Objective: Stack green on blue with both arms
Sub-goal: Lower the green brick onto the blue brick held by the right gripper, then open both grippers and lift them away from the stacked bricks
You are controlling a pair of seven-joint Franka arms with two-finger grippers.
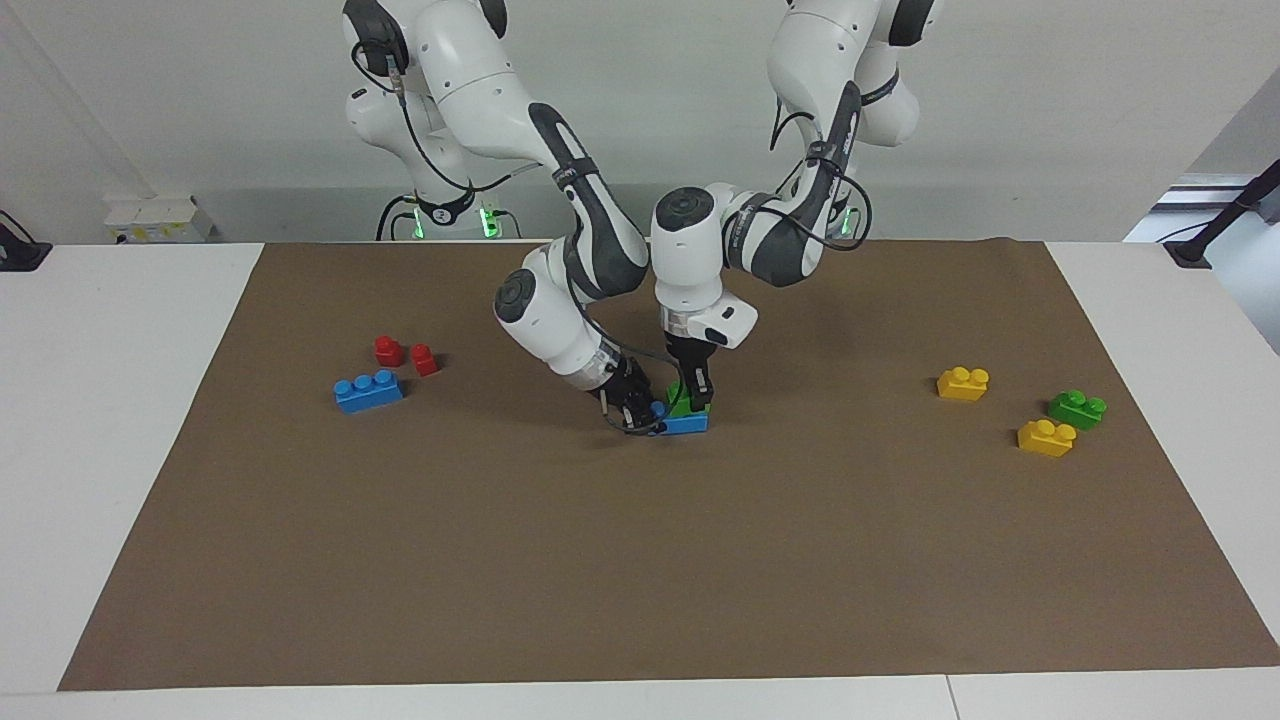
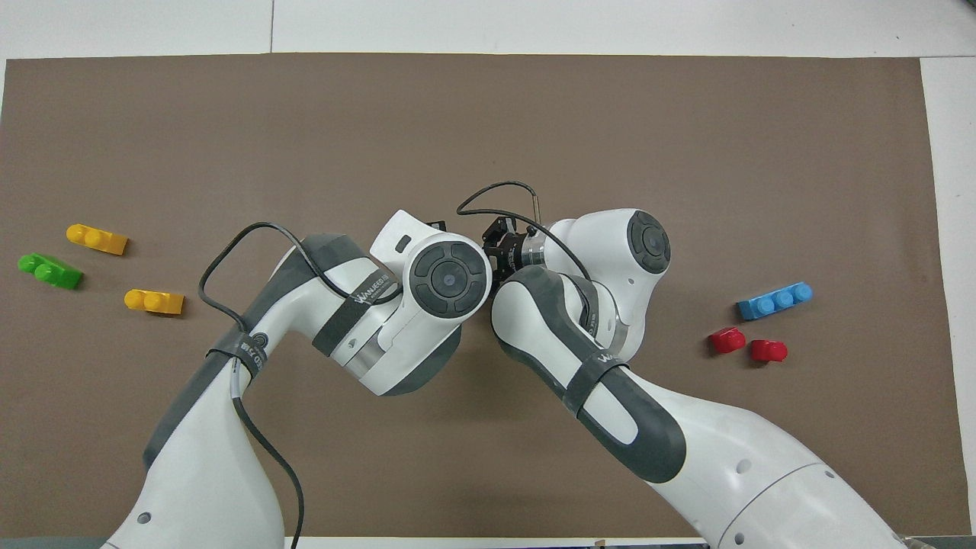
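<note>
Near the middle of the facing view, both grippers meet low over the table (image 1: 150, 450) at one spot. The left gripper (image 1: 694, 398) comes straight down with its jaws closed around a green brick (image 1: 681, 402), which sits on a blue brick (image 1: 688, 423) lying on the brown mat (image 1: 640, 560). The right gripper (image 1: 632, 410) reaches in at a slant and its jaws seem to clamp the end of that blue brick toward the right arm's end of the table, though how tightly I cannot tell. In the overhead view the arms' wrists cover the stack entirely.

Judging by this, the step in hand is pressing green onto blue. To do it well, the right gripper should keep the blue brick pinned flat so it cannot slide or tip, while the left pushes squarely down, with the green brick level and lined up over the studs. Only once it is seated should the left jaws open, and they should lift straight up so as not to drag the green brick off.

Counting bricks: two blue, one in the stack and one (image 1: 368, 391) at middle left of the facing view; two green, one in the stack and one (image 1: 1077, 409) at middle right; two yellow bricks (image 1: 963, 383) (image 1: 1046, 438) beside that green one; and two small red bricks (image 1: 388, 350) (image 1: 424, 359) just above the spare blue. Eight in all.
</note>
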